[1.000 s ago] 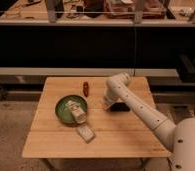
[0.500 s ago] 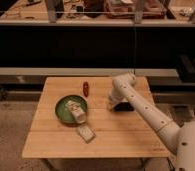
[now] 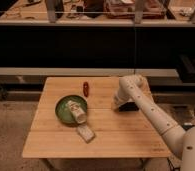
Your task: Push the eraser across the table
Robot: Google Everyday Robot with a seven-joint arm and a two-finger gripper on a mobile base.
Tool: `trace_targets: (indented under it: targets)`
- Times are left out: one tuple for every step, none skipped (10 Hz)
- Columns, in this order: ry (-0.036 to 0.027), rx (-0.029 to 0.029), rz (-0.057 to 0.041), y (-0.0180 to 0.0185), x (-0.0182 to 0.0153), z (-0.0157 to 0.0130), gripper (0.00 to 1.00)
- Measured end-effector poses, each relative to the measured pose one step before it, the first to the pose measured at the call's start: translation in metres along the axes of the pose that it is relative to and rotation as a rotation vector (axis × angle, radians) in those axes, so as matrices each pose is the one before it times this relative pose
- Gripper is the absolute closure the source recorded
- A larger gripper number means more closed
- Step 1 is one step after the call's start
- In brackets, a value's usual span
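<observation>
Since a moment ago my arm is sliding rightward, carrying my gripper [image 3: 119, 104] right of centre over the table [image 3: 51, 142]. Its tip is touching the eraser [image 3: 130, 106]; my finger spread I cannot tell. Left of centre are sitting the green bowl [image 3: 63, 111], pale block [image 3: 86, 134], red-brown object [image 3: 85, 88].

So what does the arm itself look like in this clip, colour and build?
The arm is off-white, built of smooth rounded tube segments with bulging joints, and grows from a pale rounded body at the lower right. A row of small dark dots runs along the upper segment. No loose cables or printed markings are visible. The gripper, low over the table by the eraser, looks off-white like the arm.
</observation>
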Motion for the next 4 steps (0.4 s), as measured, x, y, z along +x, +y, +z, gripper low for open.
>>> trace_targets:
  targets:
    - [0.00045, -0.00412, 0.00798, 0.00508, -0.00263, -0.00235, 1.0]
    - [-0.00114, -0.00391, 0.01021, 0.00598, -0.00386, -0.00162, 1.0]
    - [-0.00074, -0.00248, 0.00601, 0.00351, -0.00212, -0.00098, 1.0]
    - [-0.00339, -0.00426, 0.00724, 0.00455, -0.00292, -0.00068, 1.0]
